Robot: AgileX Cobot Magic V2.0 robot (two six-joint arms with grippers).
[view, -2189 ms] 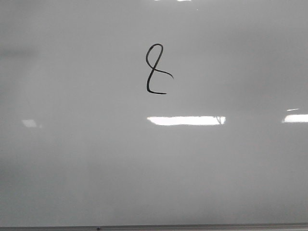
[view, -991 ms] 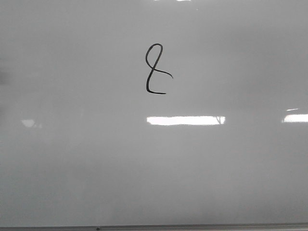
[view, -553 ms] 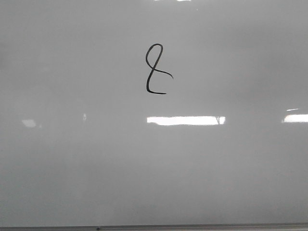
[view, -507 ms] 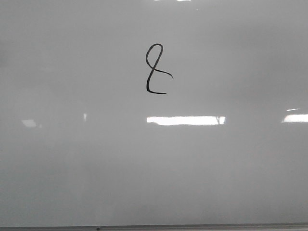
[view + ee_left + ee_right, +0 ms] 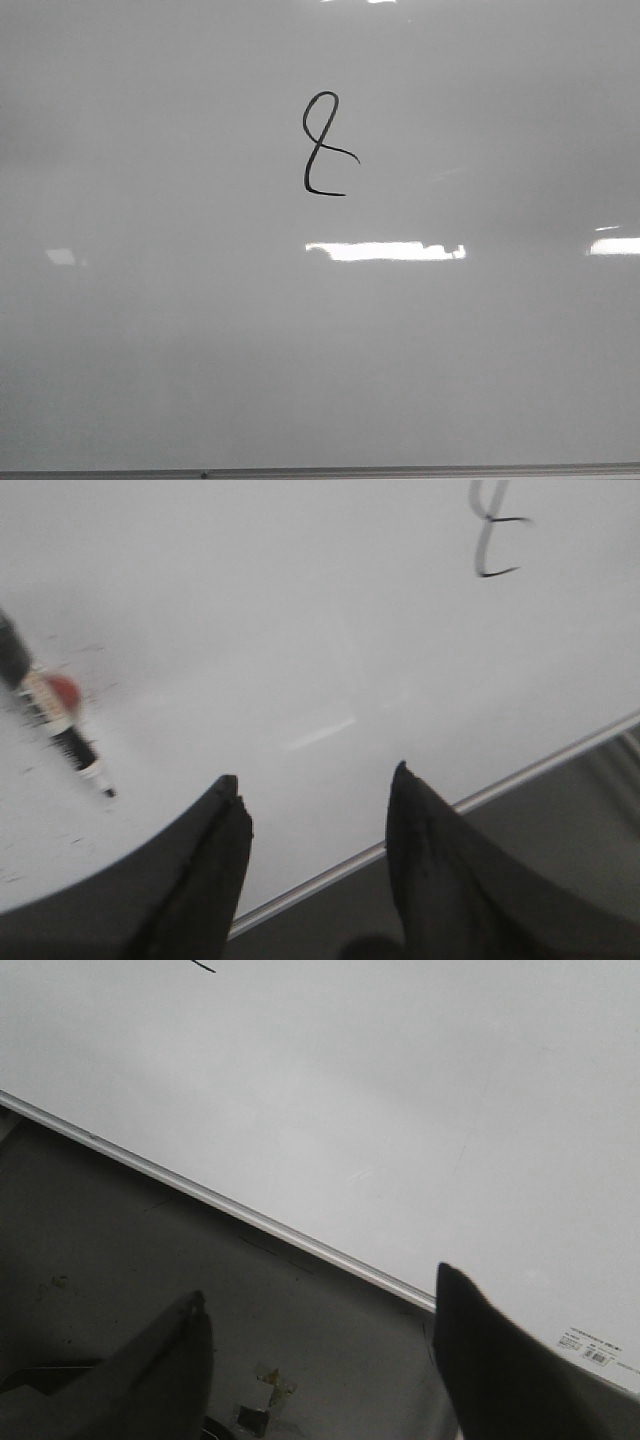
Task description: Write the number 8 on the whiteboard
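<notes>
Unfinished 8 (image 5: 322, 145) on whiteboard (image 5: 200, 350), marker (image 5: 55, 715) lying on it, left hand (image 5: 315, 820) and right hand (image 5: 320, 1335) both spread, empty.

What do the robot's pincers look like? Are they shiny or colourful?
Not colourful. Both are dark, nearly black. The left pincer has two broad matte fingers that narrow towards the tips. The right pincer has the same kind of dark fingers, tapering to points. No cables, stickers or markings show on them, and the arms behind are out of view.
</notes>
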